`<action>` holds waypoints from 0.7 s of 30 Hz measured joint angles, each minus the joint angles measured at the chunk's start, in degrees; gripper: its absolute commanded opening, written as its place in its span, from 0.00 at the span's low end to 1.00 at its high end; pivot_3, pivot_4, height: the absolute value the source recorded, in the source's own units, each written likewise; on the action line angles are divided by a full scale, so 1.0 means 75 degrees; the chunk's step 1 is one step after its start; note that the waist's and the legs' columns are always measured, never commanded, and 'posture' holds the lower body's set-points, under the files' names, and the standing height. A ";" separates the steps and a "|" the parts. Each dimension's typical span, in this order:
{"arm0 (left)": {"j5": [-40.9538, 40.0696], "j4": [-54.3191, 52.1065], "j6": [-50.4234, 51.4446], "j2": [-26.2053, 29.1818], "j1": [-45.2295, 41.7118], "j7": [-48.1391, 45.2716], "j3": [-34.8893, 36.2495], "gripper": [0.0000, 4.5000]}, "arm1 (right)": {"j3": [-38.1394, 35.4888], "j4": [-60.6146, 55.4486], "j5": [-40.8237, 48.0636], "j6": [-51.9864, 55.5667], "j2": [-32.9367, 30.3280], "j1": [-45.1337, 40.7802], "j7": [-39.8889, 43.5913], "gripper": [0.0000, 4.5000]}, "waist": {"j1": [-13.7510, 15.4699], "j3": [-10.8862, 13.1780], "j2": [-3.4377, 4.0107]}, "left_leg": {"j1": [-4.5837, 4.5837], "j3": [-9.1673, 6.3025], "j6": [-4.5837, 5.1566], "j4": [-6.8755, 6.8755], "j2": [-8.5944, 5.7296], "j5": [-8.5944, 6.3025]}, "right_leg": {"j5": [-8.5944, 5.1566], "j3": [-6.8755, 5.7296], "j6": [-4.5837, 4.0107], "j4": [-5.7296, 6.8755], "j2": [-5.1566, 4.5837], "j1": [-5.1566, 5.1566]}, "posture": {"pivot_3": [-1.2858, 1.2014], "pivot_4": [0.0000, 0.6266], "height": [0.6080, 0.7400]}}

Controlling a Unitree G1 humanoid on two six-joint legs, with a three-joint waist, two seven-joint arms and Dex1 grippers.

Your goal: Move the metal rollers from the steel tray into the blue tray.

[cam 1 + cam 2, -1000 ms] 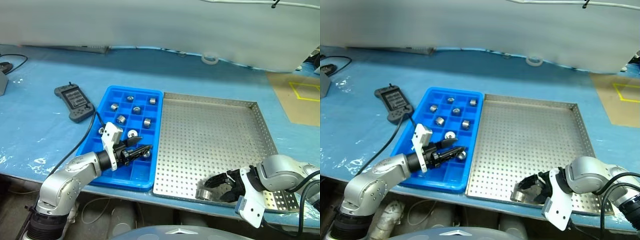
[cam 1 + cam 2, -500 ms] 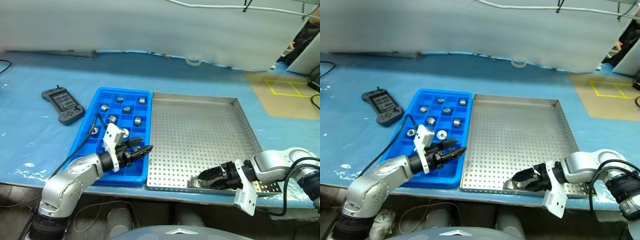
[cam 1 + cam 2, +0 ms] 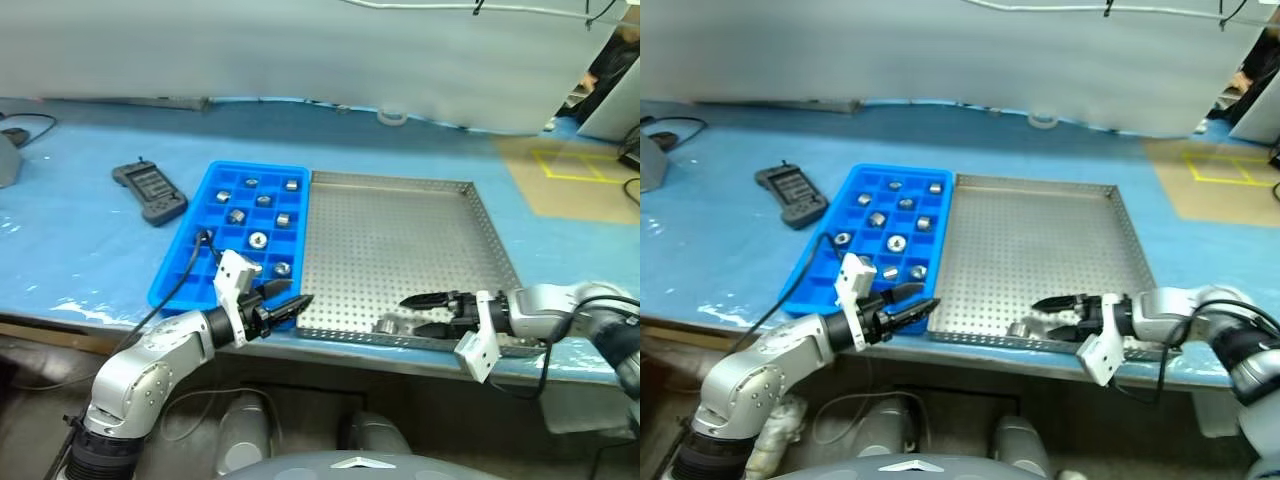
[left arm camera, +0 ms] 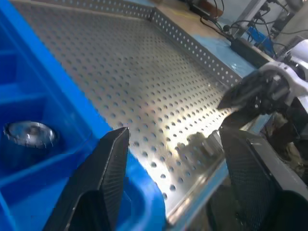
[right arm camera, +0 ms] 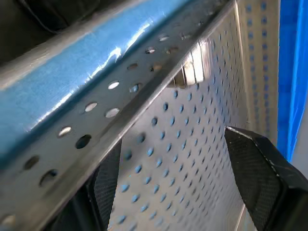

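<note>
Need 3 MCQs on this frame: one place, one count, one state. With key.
1. Where does the handheld controller lie?
A) left of the blue tray
B) inside the steel tray
C) right of the steel tray

2. How many rollers lie in the steel tray?
A) none
B) one
C) four

3. What state is the right pincer in?
A) shut on a roller
B) open, empty
C) shut, empty

Key:
1 A: it sits on the blue table cover beside the blue tray's left side.
2 B: a single one shows, by the near rim.
3 B: its fingers stand apart with nothing between them.
</note>
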 measured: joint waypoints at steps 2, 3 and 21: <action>0.0008 0.0042 -0.0006 0.0075 -0.0187 -0.0007 0.0056 0.70 | -0.0039 -0.1454 0.2312 0.1639 -0.0917 0.0700 0.1581 0.78 | -0.0082 0.0065 -0.0082 | -0.0095 0.0244 0.0094 -0.0078 -0.0053 0.0138 | 0.0278 0.0272 -0.0259 -0.0024 0.0037 -0.0116 | 0.49 0.24 1.00; 0.0012 0.0098 -0.0003 0.0063 -0.0217 -0.0015 0.0026 0.70 | -0.0089 -0.2446 0.3582 0.2623 -0.1332 0.1047 0.2367 0.78 | -0.0084 0.0087 -0.0123 | -0.0073 0.0336 0.0177 -0.0044 -0.0059 0.0136 | 0.0448 0.0369 -0.0309 -0.0037 0.0027 -0.0097 | 0.49 0.24 1.00; 0.0253 0.0732 -0.0063 -0.0073 -0.0827 -0.0182 -0.0218 0.70 | -0.2127 -0.8303 0.8100 1.0182 -0.1512 0.0047 0.5069 0.78 | -0.0187 0.0036 -0.0210 | -0.0343 0.0263 0.0046 -0.0014 -0.0043 -0.0010 | 0.0854 0.0408 0.0070 -0.0139 0.0052 -0.0203 | 0.47 0.24 1.00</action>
